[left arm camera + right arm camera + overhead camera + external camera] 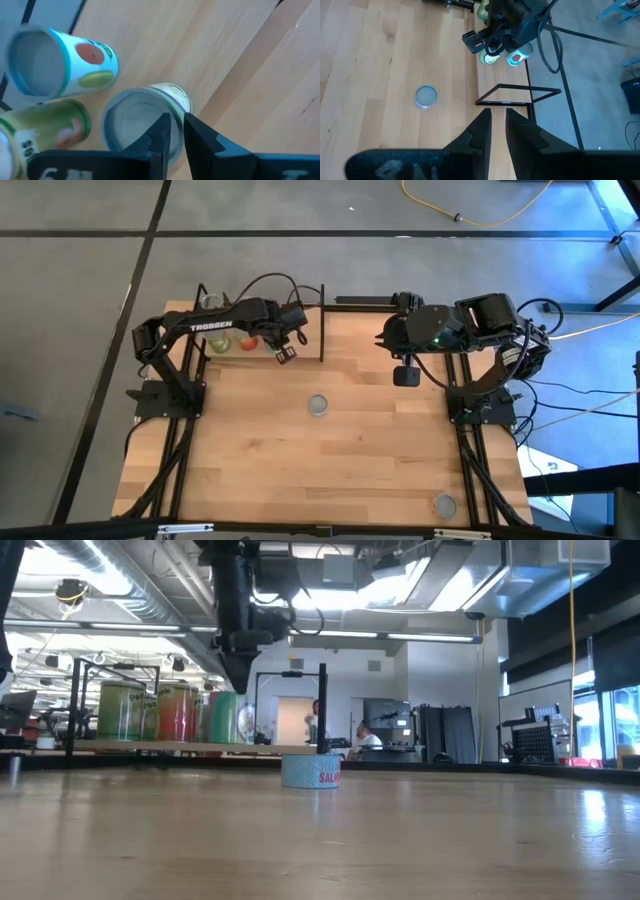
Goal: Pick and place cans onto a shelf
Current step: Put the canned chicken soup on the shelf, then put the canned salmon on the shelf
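Four cans (pixel 232 343) stand upright on the shelf (pixel 300 330) at the table's far left; in the low view they are green, red, green and whitish. My left gripper (pixel 286 354) is slightly open and empty above the shelf. In its wrist view (pixel 177 131) it hovers over a can's silvery top (pixel 135 120), beside a blue-white can (pixel 65 62) and a green one (pixel 45 127). A low blue can (pixel 318 405) stands on its base at the table's middle. My right gripper (pixel 406 377) is slightly open and empty above the far right of the table.
Another can (pixel 444 505) stands near the table's near right corner. The shelf's thin black posts and rods (pixel 515 95) rise around the shelf cans. Bare wood lies between the middle can and the near edge.
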You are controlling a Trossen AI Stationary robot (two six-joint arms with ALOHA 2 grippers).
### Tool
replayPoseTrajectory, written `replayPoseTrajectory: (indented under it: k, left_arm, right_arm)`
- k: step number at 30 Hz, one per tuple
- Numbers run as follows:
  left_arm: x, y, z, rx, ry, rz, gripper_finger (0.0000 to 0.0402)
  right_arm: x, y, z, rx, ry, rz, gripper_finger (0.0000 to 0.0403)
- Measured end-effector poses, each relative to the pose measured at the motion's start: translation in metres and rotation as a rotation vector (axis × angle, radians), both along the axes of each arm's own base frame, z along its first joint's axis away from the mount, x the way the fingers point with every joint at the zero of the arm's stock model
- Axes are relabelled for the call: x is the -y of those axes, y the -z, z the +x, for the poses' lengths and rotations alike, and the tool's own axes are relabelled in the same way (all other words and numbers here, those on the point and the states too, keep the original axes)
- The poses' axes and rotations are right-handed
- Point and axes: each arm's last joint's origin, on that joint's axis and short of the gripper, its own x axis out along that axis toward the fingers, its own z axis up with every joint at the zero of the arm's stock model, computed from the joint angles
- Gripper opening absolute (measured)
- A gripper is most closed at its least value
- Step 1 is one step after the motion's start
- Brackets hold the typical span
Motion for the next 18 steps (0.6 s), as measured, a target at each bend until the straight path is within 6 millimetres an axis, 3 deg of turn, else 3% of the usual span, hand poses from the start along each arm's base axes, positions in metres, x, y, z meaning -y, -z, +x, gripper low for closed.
replayPoseTrajectory:
  k: [10, 14, 18]
  left_arm:
    - [0.004, -0.024, 0.0, -0.007, 0.013, -0.026, 0.0047]
    - [0.021, -0.045, 0.008, 0.06, 0.114, -0.135, 0.0047]
    - [0.052, -0.062, 0.02, 0.12, 0.37, -0.198, 0.0047]
  right_arm:
    - [0.0, 0.0, 0.0, -0.006, -0.002, -0.003, 0.0059]
    - [0.0, 0.001, -0.005, -0.025, -0.006, 0.004, 0.0059]
    - [-0.001, -0.006, -0.016, -0.007, -0.089, 0.098, 0.0059]
